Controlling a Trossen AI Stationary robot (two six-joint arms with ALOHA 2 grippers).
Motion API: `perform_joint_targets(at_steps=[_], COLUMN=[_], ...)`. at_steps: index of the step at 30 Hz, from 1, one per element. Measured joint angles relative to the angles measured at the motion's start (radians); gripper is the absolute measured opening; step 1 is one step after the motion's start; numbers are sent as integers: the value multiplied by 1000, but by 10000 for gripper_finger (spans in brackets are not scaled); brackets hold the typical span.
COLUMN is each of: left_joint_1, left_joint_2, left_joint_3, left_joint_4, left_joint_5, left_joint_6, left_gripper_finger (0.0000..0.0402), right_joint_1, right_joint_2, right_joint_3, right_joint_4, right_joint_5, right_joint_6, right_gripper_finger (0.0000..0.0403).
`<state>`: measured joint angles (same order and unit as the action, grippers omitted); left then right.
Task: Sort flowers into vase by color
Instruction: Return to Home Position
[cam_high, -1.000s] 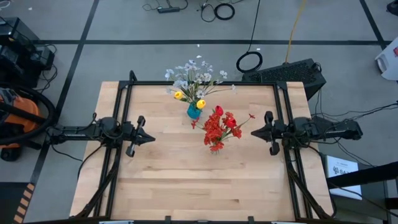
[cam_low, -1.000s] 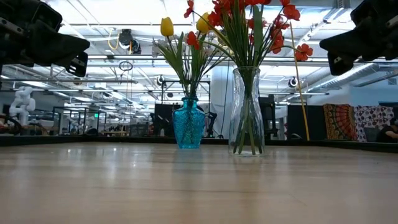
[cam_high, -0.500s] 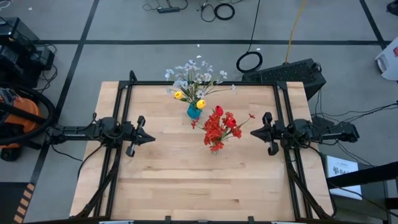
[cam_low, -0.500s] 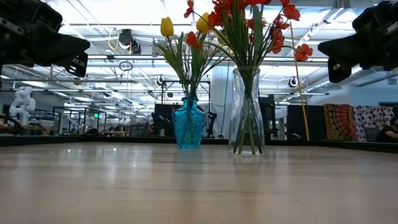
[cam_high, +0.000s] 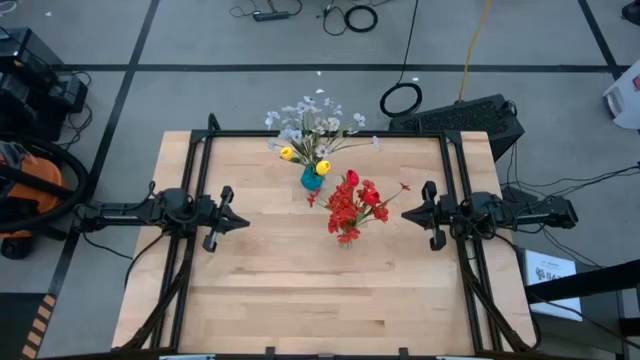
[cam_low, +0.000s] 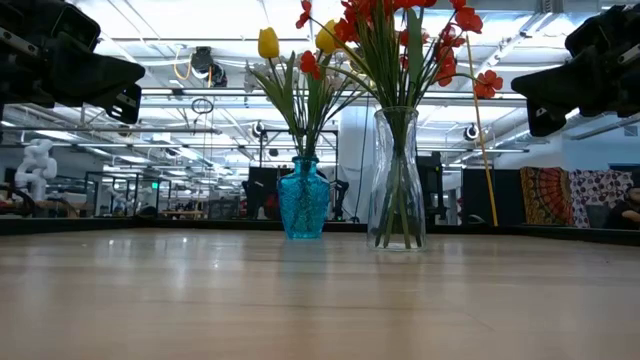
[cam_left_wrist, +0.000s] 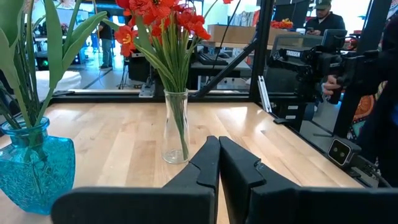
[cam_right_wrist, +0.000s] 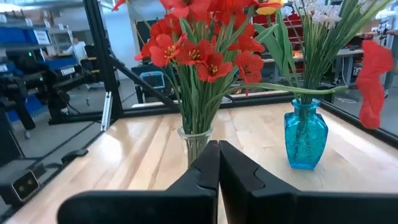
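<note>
A clear glass vase (cam_low: 398, 180) stands on the table and holds red flowers (cam_high: 354, 206) by their green stems. A small blue vase (cam_high: 312, 179) behind it holds yellow tulips (cam_high: 288, 153) and pale white sprays (cam_high: 312, 118). My left gripper (cam_high: 244, 223) hovers shut at the table's left side, well clear of both vases. My right gripper (cam_high: 405, 215) hovers shut at the right side, just off the red blooms. Both vases show in the wrist views: clear vase (cam_left_wrist: 175, 127), blue vase (cam_right_wrist: 306, 134).
A black frame (cam_high: 330, 135) runs along the table's far and side edges. Bare wood (cam_high: 320, 300) lies in front of the vases toward the near edge. Beyond the table are cables, a keyboard (cam_high: 465, 118) and an orange vacuum (cam_high: 25, 190) on the floor.
My right gripper has drawn slightly toward the table's left, closer to the red flowers. The vases, flowers and left arm stand as before.
</note>
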<state>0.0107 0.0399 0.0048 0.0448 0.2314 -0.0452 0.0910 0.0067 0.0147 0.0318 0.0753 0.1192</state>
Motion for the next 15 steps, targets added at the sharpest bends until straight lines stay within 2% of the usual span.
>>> perform_joint_targets(at_steps=[8,15], left_joint_1=[0,0], left_joint_2=[0,0], left_joint_3=[0,0], left_joint_4=[0,0], left_joint_5=[0,0], left_joint_6=[0,0], left_gripper_finger=[14,14], right_joint_1=[0,0], right_joint_2=[0,0], right_joint_3=[0,0], right_joint_4=[-1,-2], right_joint_5=[2,2], right_joint_6=[134,158], right_gripper_finger=[0,0])
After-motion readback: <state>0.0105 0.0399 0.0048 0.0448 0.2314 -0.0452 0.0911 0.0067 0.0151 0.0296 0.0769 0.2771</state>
